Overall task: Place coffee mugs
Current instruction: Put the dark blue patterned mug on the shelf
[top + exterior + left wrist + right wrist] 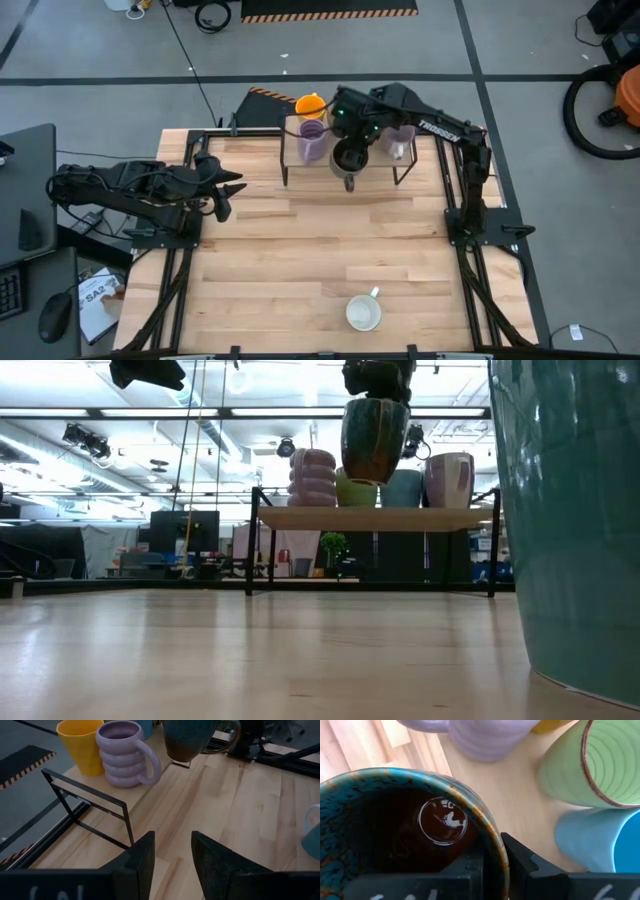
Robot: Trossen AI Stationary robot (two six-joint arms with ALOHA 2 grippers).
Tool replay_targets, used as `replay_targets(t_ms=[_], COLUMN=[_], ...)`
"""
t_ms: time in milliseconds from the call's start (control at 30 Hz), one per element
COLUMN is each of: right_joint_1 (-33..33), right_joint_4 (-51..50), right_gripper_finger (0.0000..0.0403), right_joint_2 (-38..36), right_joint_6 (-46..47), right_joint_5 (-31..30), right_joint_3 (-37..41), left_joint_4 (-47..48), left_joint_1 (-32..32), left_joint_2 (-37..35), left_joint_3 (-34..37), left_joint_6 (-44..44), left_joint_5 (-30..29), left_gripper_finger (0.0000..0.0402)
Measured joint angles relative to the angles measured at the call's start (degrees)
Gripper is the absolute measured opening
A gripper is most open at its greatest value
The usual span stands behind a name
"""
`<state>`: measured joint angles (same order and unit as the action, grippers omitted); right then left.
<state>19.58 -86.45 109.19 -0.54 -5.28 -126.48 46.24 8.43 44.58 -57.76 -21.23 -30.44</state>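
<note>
A: Nearest the low camera, a teal mug fills the edge of the picture; from above it seems to be the cream-lined one alone at the table's near side. Farther off, the right gripper pinches the rim of the dark brown mug, which hangs above the small shelf.

B: To set it well, the arm should lower it level into the gap ahead of the ribbed lilac mug, green mug and blue mug, touching none, and release only once the base rests flat.

A: The left gripper waits at the table's left, jaws apart, empty.

B: Writing? White lettering on the right arm reads "TROSSEN".
</note>
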Motion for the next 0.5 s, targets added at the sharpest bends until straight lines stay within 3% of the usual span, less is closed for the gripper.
replay_targets(t_ms=[500], right_joint_1=[5.80], right_joint_4=[1.53], right_gripper_finger=[0.0050], right_joint_2=[0.36], right_joint_6=[-7.93], right_joint_5=[1.36], right_joint_3=[-1.75], left_joint_4=[-0.04], left_joint_1=[0.00], left_joint_2=[0.02], left_joint_3=[0.00], left_joint_6=[-0.04], left_joint_5=[-2.27], left_gripper_finger=[0.0134])
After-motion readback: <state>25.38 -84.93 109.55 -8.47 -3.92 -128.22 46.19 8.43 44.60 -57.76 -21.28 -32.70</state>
